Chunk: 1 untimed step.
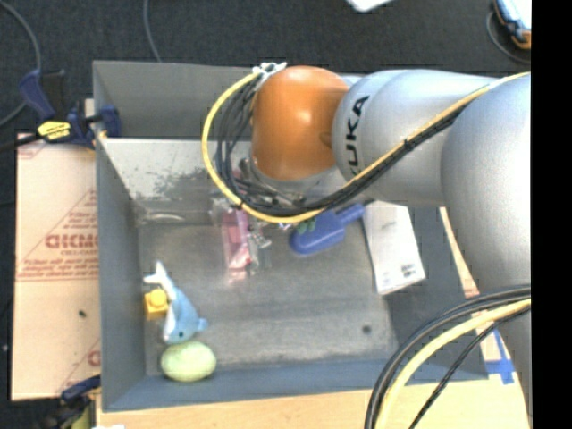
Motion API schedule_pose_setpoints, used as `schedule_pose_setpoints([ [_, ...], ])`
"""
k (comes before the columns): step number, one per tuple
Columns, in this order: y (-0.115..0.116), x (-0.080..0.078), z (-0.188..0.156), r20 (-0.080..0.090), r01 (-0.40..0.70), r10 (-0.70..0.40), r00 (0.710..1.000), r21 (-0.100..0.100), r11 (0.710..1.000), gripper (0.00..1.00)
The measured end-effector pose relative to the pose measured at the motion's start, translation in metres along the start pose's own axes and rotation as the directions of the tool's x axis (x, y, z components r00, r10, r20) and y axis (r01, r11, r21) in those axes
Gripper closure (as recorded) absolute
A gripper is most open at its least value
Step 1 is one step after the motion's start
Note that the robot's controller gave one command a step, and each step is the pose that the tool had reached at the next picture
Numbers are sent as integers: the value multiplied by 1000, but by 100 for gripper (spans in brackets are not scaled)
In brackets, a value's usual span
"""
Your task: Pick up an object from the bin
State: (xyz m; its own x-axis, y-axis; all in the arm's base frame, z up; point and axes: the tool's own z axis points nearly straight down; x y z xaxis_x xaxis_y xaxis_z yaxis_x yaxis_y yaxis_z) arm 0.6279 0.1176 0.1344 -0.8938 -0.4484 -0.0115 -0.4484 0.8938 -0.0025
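the claw [248, 238] hangs low over the middle of the bin [121, 239], right at a small pink thing [236, 243] lying there. whether it is apart or clamped on that thing i cannot tell. a blue thing [323, 231] lies just beside it, with a white card [393, 248] further right.

- One camera, above the grey bin [121, 239], looking down, tilted a bit from one side.
- Close in; bin's left, top and bottom rims inside frame.
- Robot arm [420, 141] enters from right, overhanging bin's upper-right part.
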Motion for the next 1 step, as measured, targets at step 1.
schedule_pose_setpoints([
  [1,-20,6,35,-11,179,-179,984,-4,984,0],
])
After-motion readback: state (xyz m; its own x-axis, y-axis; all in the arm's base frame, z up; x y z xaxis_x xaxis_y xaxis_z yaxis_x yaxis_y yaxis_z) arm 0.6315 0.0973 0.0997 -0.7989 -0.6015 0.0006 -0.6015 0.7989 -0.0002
